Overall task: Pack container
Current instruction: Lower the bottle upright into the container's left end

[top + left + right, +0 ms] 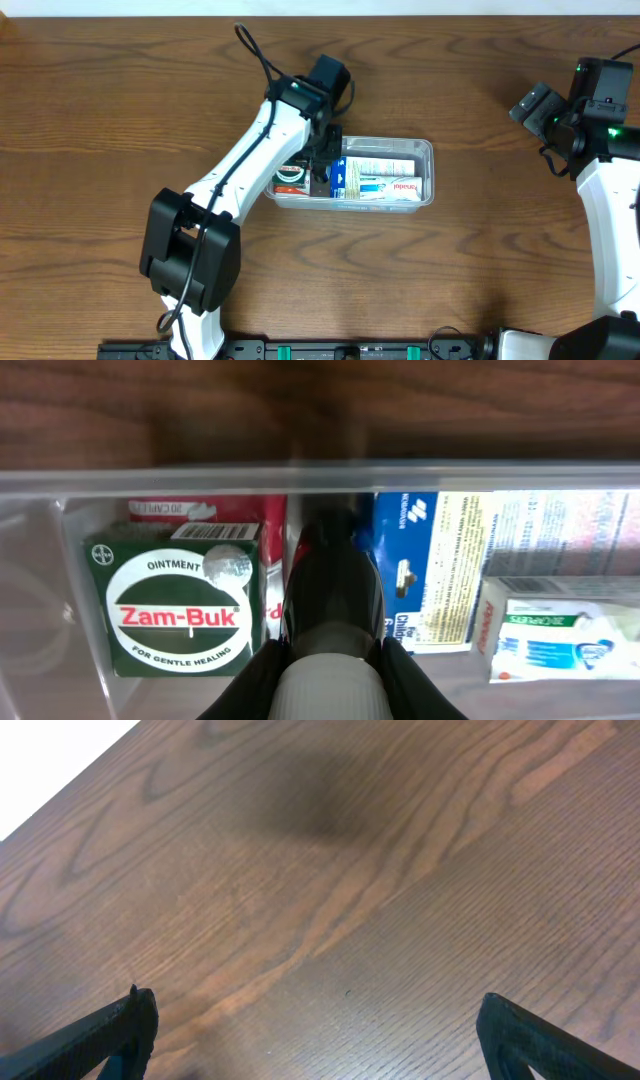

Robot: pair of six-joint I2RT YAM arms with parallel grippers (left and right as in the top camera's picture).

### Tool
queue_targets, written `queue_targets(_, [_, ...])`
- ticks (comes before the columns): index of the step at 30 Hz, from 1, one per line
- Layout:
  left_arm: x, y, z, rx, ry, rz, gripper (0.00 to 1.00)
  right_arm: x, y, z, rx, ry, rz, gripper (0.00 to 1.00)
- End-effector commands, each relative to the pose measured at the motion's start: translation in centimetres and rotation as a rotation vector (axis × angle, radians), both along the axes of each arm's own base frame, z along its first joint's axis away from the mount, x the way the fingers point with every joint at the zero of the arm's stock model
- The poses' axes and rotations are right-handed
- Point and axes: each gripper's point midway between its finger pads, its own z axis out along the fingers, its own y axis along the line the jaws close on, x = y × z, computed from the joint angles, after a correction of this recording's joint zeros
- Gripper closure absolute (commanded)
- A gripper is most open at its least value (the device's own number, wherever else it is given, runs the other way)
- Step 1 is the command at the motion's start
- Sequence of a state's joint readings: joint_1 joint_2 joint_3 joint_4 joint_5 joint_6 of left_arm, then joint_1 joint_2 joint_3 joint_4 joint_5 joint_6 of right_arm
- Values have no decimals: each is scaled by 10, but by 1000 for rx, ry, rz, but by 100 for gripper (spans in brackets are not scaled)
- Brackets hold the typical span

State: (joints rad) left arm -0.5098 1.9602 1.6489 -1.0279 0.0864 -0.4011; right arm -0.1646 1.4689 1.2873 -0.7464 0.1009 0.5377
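Note:
The clear plastic container point(425, 150) sits mid-table and holds several small boxes. In the left wrist view its rim point(150, 480) crosses the top, with a green Zam-Buk box point(180, 605) at left and blue-and-white boxes point(430, 560) at right. My left gripper point(330, 670) is above the container, shut on a dark bottle with a pale ribbed cap point(330, 595), held between the boxes. It also shows in the overhead view point(322, 165). My right gripper point(315, 1030) is open and empty over bare table at the far right point(535, 105).
The wooden table point(120, 110) surrounds the container. The arm bases stand at the front edge point(190, 260). The table's far edge shows in the right wrist view point(60, 770).

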Motion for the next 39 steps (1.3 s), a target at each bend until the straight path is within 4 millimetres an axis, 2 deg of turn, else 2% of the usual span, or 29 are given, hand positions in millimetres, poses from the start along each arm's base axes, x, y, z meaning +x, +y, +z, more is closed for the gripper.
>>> queue_targets(1, [2,5,-2,22,-10,47,74,0,-2,1,4,-1,-10,1])
queue_targets(20, [11,12,-2,66,-56,124,74,0,-2,1,4,-1,-10,1])
queue_targets(32, [7,10,-25,95,-4,133,74,0,-2,1,4,-1,-10,1])
queue_targets(39, [7,9,-27,92,0,133,73,0,-2,1,4,-1,-10,1])
